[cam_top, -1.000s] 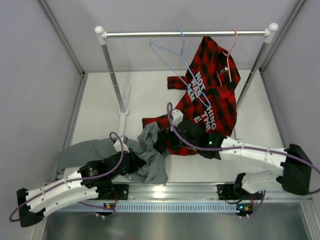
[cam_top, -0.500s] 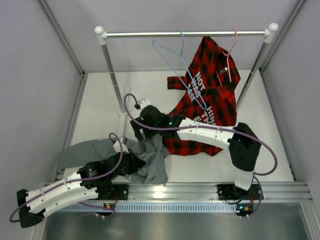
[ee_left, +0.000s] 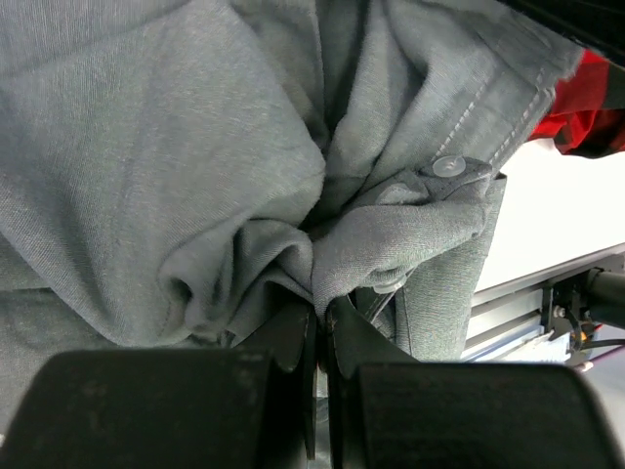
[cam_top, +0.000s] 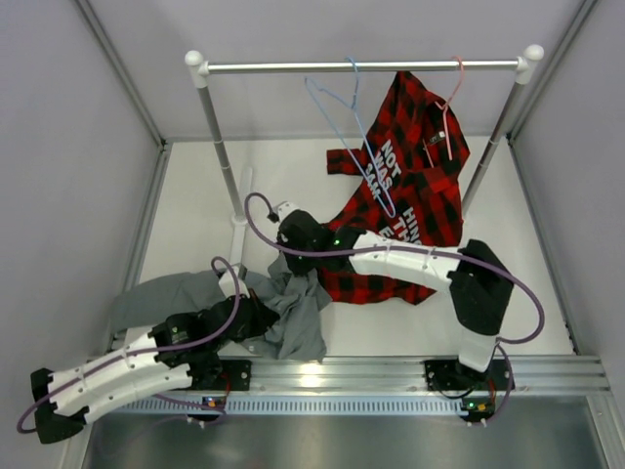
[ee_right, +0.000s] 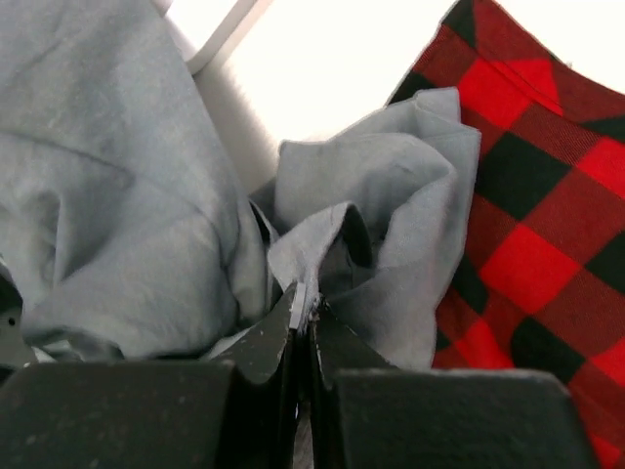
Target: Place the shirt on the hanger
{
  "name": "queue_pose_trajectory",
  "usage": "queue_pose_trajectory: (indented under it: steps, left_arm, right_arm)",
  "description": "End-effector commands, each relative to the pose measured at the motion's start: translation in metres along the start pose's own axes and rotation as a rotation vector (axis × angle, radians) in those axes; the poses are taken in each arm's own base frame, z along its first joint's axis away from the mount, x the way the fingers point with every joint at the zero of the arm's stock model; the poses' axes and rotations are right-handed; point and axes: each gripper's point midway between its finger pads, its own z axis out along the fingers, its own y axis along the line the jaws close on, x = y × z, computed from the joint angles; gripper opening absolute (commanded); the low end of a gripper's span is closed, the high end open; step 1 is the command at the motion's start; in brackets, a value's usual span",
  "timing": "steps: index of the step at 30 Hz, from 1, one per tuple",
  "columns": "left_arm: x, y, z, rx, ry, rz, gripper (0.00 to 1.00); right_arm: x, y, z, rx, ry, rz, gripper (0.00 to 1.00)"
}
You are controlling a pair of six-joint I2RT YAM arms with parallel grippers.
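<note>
The left pincer (ee_left: 320, 309) is closed almost fully, its two dark fingers pinching a thick fold of the grey shirt (ee_left: 186, 156). Bunched cloth fills nearly all of that wrist view, with a stitched placket and one small grey button (ee_left: 447, 165) to the upper right of the grip.

The right pincer (ee_right: 303, 298) is closed tight on another fold of the same shirt. The fabric rises in a small peak just above its fingertips. The red-and-black plaid shirt (ee_right: 527, 244) lies right beside that fold.

From above, the grey shirt sits in a crumpled heap on the white worktop (cam_top: 195, 215), near the front edge and left of centre. One part of it spreads out flat toward the left. The left arm reaches into the heap from the front left. The right arm stretches across from the right and meets the heap at its far side.

The light-blue hanger (cam_top: 359, 139) hangs bare by its hook from the metal rail (cam_top: 293, 67) at the back, tilted, well apart from the grey shirt. Its lower end overlaps the plaid shirt, which hangs from a pink hanger (cam_top: 451, 98) on the same rail and drapes down onto the worktop.
</note>
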Motion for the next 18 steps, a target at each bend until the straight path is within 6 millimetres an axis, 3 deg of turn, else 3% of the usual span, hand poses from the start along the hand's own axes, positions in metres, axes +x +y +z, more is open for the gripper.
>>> queue_pose_trajectory:
  steps: [1,3,4,5,6,7,9,10,12,13,14,16,18]
  left_arm:
    - [-0.024,-0.015,-0.012,0.019,-0.065,0.05,0.0]
    - [-0.035,-0.018,-0.015,0.012,-0.107,0.078,0.0]
    - [-0.04,-0.02,-0.016,0.009,-0.125,0.087,0.0]
    - [-0.05,-0.022,-0.018,-0.003,-0.166,0.094,0.0]
    - [-0.055,-0.022,-0.019,-0.012,-0.182,0.126,0.0]
    - [-0.059,-0.022,-0.019,-0.023,-0.199,0.142,0.0]
    - [-0.07,-0.021,-0.022,-0.064,-0.237,0.169,0.0]
    - [-0.074,-0.019,-0.023,-0.079,-0.251,0.172,0.0]
    - [-0.085,-0.02,-0.027,-0.097,-0.294,0.161,0.0]
    - [-0.088,-0.019,-0.028,-0.099,-0.31,0.143,0.0]
    - [-0.089,-0.019,-0.028,-0.099,-0.32,0.127,0.01]
    - [-0.087,-0.022,-0.026,-0.068,-0.323,0.104,0.13]
    - [-0.079,-0.023,-0.021,-0.052,-0.292,0.121,0.23]
  right_arm:
    - [-0.052,-0.007,-0.048,-0.05,-0.226,0.083,0.0]
    - [-0.055,-0.02,-0.075,-0.04,-0.309,0.124,0.0]
    - [-0.076,-0.023,-0.102,-0.041,-0.426,0.157,0.0]
    - [-0.061,-0.031,-0.101,-0.024,-0.428,0.166,0.0]
    - [-0.061,-0.035,-0.11,-0.026,-0.47,0.184,0.0]
    - [-0.069,-0.039,-0.136,-0.036,-0.552,0.219,0.0]
    - [-0.056,-0.051,-0.144,-0.038,-0.605,0.257,0.0]
    - [-0.061,-0.058,-0.169,-0.042,-0.679,0.29,0.0]
    - [-0.04,-0.07,-0.175,-0.024,-0.714,0.314,0.0]
    - [-0.043,-0.074,-0.201,-0.044,-0.794,0.351,0.01]
    - [-0.023,-0.08,-0.193,-0.039,-0.784,0.354,0.02]
    - [-0.023,-0.077,-0.224,-0.128,-0.901,0.388,0.07]
    - [-0.004,-0.077,-0.221,-0.152,-0.896,0.361,0.03]
